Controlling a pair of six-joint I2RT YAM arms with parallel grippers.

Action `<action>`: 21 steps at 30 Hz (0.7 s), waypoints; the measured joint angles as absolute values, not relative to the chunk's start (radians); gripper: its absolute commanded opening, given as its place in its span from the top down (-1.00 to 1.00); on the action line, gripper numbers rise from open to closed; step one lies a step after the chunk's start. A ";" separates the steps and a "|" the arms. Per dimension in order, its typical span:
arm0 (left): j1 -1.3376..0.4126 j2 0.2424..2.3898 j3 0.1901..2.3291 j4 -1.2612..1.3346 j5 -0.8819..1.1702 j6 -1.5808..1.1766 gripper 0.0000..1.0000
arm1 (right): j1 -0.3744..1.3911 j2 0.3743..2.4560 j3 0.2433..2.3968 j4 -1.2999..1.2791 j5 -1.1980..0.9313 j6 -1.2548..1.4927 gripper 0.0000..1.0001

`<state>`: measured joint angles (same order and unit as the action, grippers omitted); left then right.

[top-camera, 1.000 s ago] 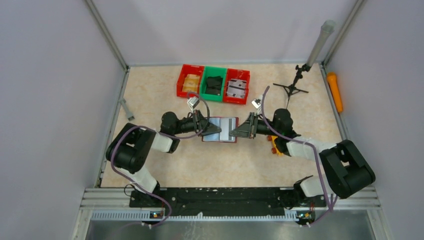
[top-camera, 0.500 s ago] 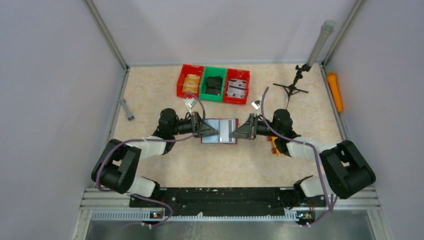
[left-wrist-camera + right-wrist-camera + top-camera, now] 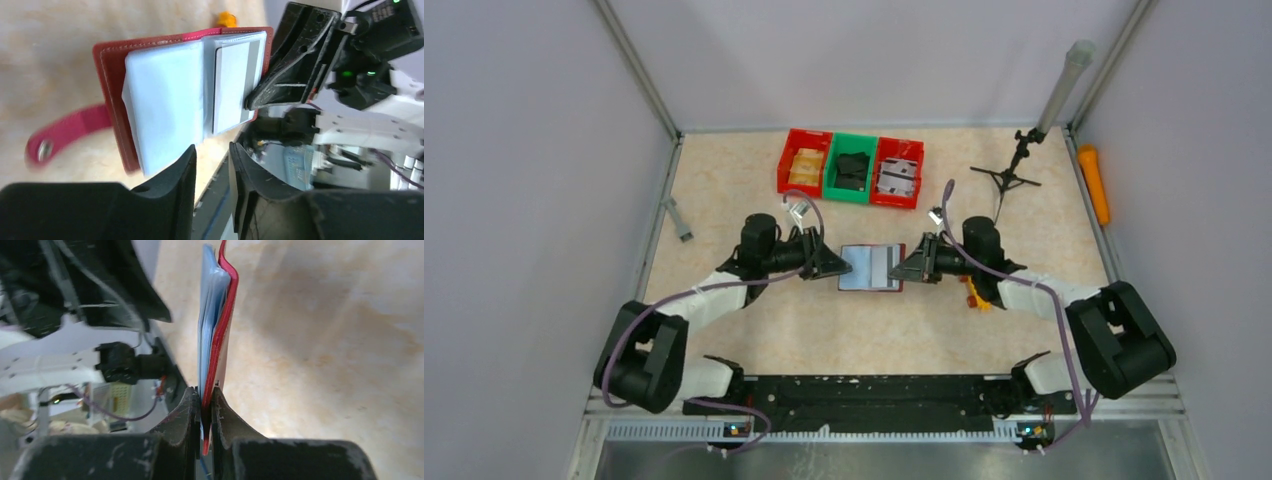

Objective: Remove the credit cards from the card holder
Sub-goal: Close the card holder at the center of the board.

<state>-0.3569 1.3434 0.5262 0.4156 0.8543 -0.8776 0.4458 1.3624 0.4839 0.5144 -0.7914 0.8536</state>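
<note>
The maroon card holder (image 3: 871, 268) is held open above the table's middle, silvery-blue sleeves up. In the left wrist view the card holder (image 3: 112, 95) shows its sleeves (image 3: 165, 95), a pale card (image 3: 235, 85) in the right sleeve, and the clasp strap (image 3: 55, 137) trailing left. My right gripper (image 3: 906, 267) is shut on the holder's right edge; the right wrist view shows the gripper (image 3: 205, 392) pinching the red cover (image 3: 226, 315) and sleeves edge-on. My left gripper (image 3: 832, 265) sits just left of the holder; its jaws (image 3: 211, 150) stand slightly apart and empty.
Two red bins (image 3: 804, 160) (image 3: 897, 171) flank a green bin (image 3: 852, 167) at the back. A small black tripod (image 3: 1007, 176) and a grey tube (image 3: 1064, 85) stand back right. An orange tool (image 3: 1094, 183) lies along the right wall, a grey piece (image 3: 678, 219) at left, and a yellow-orange object (image 3: 973, 296) under my right arm.
My left gripper has drawn back left off the holder's left page and the arm has stretched lower. The holder has shifted slightly right and nearer, still held by my right gripper.
</note>
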 measured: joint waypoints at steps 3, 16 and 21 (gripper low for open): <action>-0.356 1.268 0.565 0.210 0.741 -0.776 0.23 | 0.446 1.365 0.545 0.318 -0.702 0.748 1.00; -0.377 1.403 0.585 -0.086 0.498 -0.628 0.28 | 0.606 1.478 0.928 -0.343 -0.229 0.444 0.28; -0.386 1.512 0.610 -0.047 0.512 -0.637 0.31 | 0.702 1.596 1.047 -0.432 -0.162 0.424 0.19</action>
